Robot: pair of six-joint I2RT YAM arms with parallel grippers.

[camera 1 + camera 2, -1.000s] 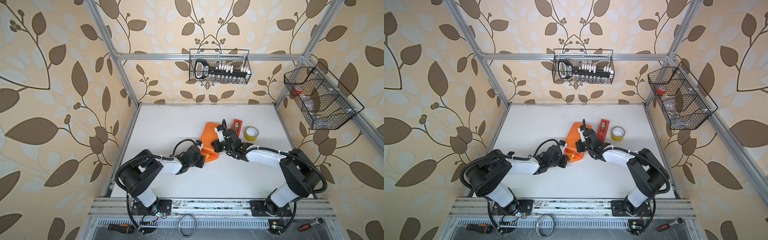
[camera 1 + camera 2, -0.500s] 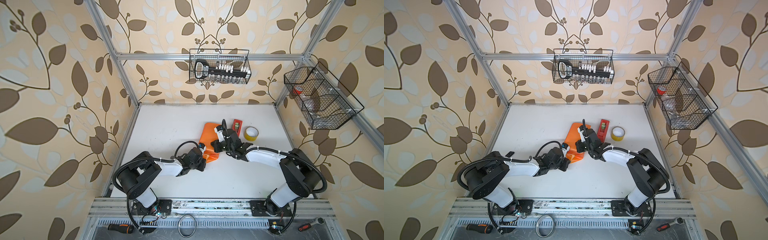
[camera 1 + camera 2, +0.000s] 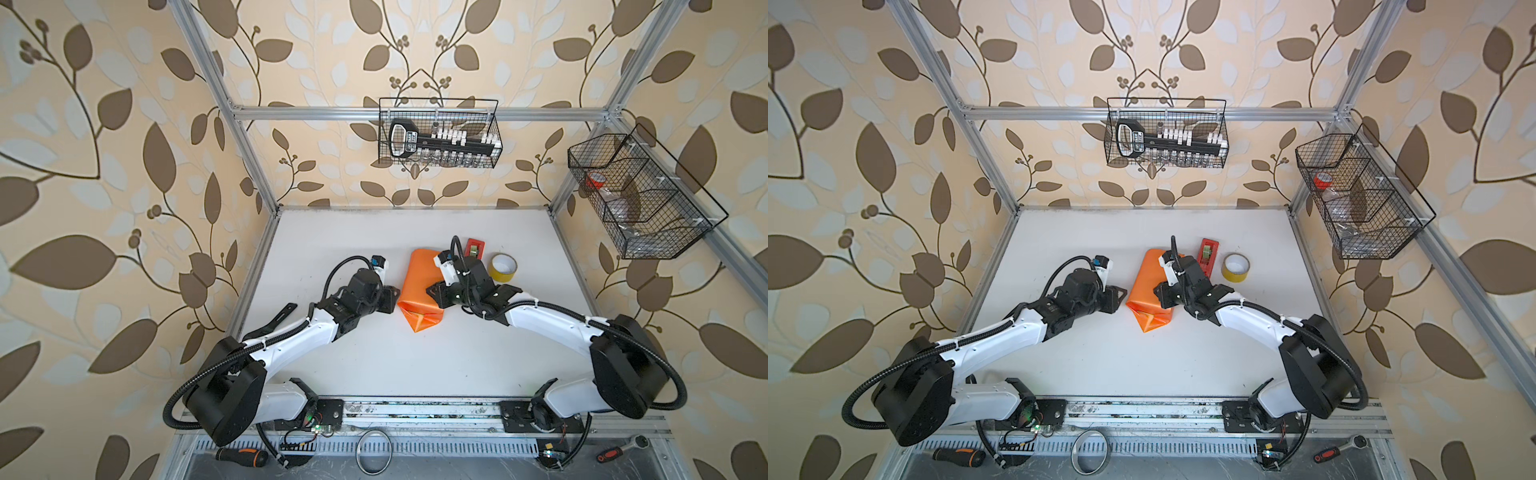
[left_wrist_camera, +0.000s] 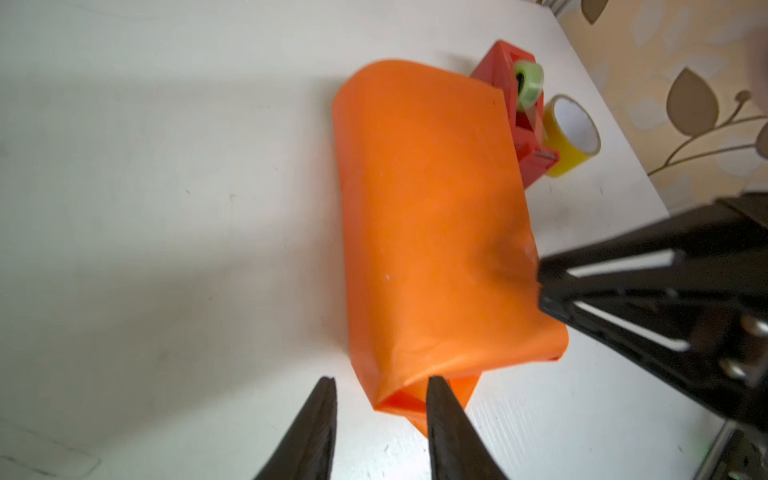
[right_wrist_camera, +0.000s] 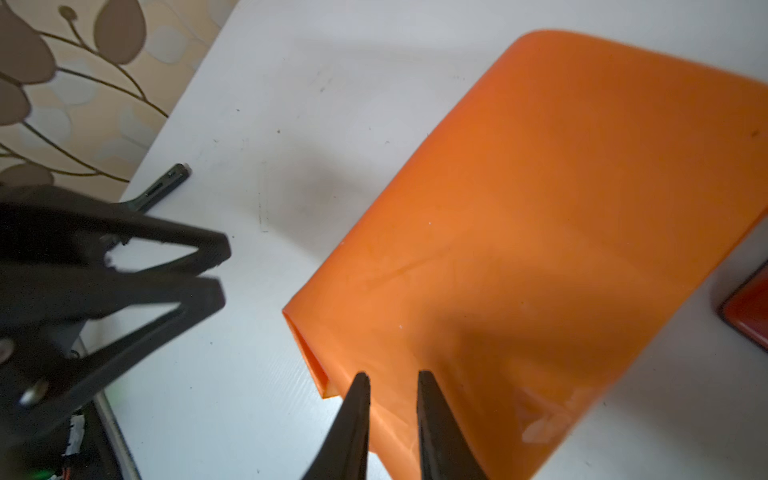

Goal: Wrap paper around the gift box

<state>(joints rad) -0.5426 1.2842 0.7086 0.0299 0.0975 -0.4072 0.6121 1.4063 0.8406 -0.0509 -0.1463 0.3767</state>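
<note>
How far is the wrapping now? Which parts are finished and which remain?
Done: the paper is wrapped over the gift box, which is hidden, and its near end is folded into flaps. In hand: left gripper and right gripper are open at that end, holding nothing. Remaining: the far end looks open and unfolded; I see no tape on the paper, and the tape dispenser and tape roll sit beside it.

The gift box unseen in every view; side basket contents too small.
</note>
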